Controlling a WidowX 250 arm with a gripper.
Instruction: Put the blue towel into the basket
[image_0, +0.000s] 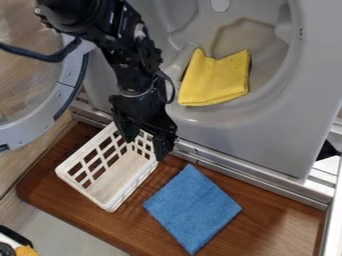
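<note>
Towel (192, 209) lies flat on worktop (274, 215), beside basket (83, 190); placing undone. Jaws stand apart, empty, at basket's upper end. Grasp, carry and release all remain.

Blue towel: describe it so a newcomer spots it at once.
Below the grey machine in the picture is a brown wooden board. On it, right of the white basket, the blue towel lies flat like a diamond. Its colour and place distinguish it from the yellow cloth in the machine's opening.
</note>
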